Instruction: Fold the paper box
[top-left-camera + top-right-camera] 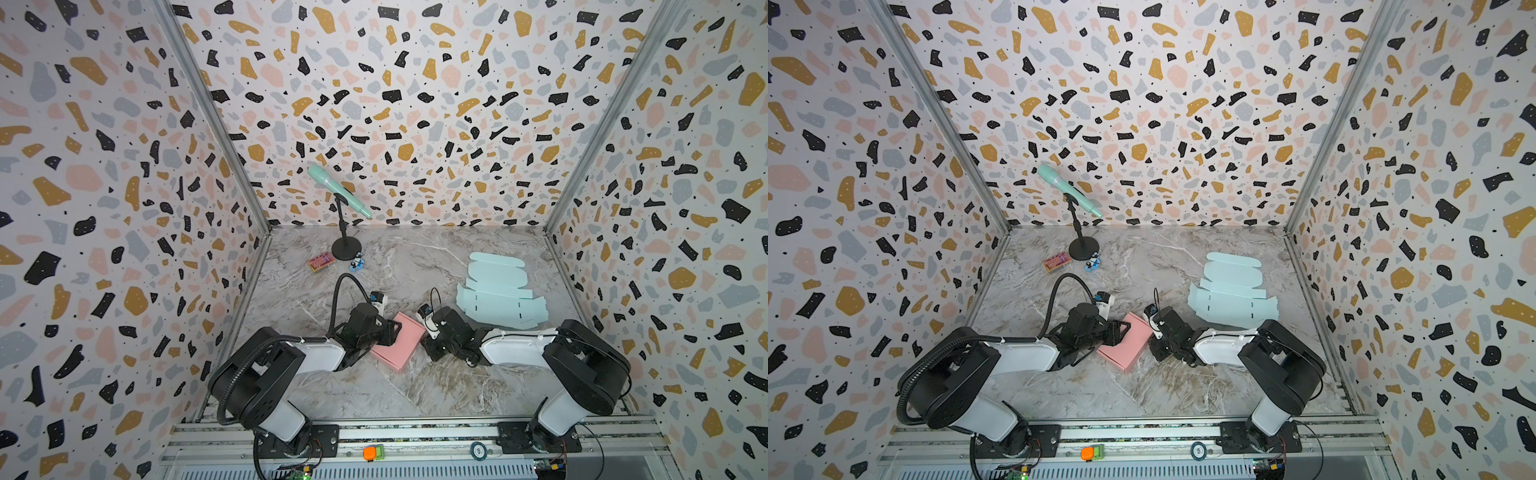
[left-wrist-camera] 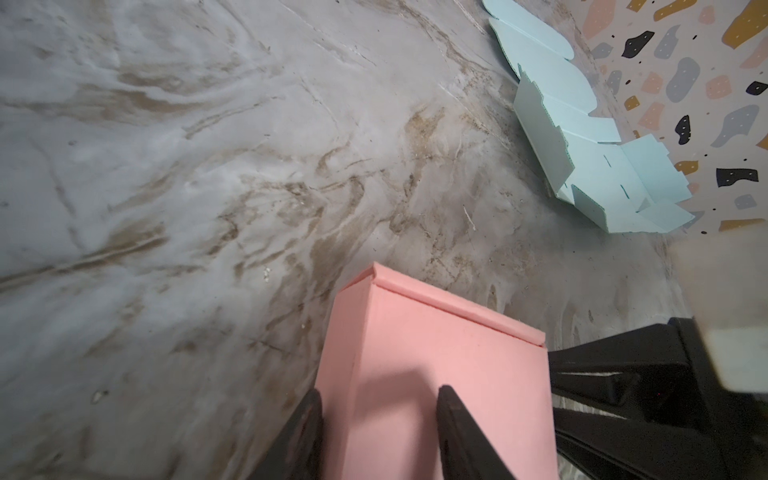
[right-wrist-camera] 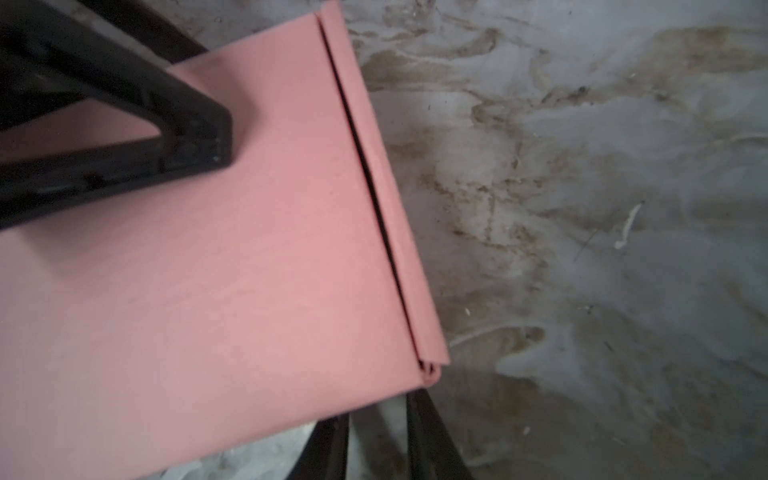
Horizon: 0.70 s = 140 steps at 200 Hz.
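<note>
At counter [image 1: 365, 390] centre, pink paper box [image 1: 400, 344] folded, lid down. Left tool [image 2: 380, 390] from 9 o'clock: jaws apart, one over lid. Right tool [image 3: 376, 415] at box's 3 o'clock corner, tips hidden, grip cannot be told. Mint box blank [image 1: 496, 299] at 2 o'clock unfolded, seemingly left to do.

No readable text, no legible labels

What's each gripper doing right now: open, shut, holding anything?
Left gripper: open, one finger on top of the pink box, nothing clamped.
Right gripper: cannot tell; jaws narrow, tips hidden behind the pink box corner.
</note>
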Available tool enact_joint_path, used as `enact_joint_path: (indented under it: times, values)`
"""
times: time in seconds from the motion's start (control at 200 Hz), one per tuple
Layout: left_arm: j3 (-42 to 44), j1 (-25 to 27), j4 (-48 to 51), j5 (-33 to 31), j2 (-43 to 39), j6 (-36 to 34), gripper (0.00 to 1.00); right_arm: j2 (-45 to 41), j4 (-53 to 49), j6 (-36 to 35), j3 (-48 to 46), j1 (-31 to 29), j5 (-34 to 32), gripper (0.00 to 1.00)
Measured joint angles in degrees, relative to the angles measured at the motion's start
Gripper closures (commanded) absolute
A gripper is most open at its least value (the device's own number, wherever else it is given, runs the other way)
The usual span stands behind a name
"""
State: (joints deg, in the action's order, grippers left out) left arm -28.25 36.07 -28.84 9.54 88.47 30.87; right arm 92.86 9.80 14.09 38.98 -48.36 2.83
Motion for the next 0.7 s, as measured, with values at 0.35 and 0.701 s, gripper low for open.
enact_joint_path:
  times: [0.35,0.701]
  values:
    - [0.24,1.22,2.89,-4.17,-7.17,1.09,0.39,-5.70,0.11,1.29,-4.42,-1.33,0.59,0.70]
    - [3.21,3.69,11.54,-9.79,-18.86,1.05,0.34,-13.35,-1.42,1.88,-5.92,0.24,1.97,0.63]
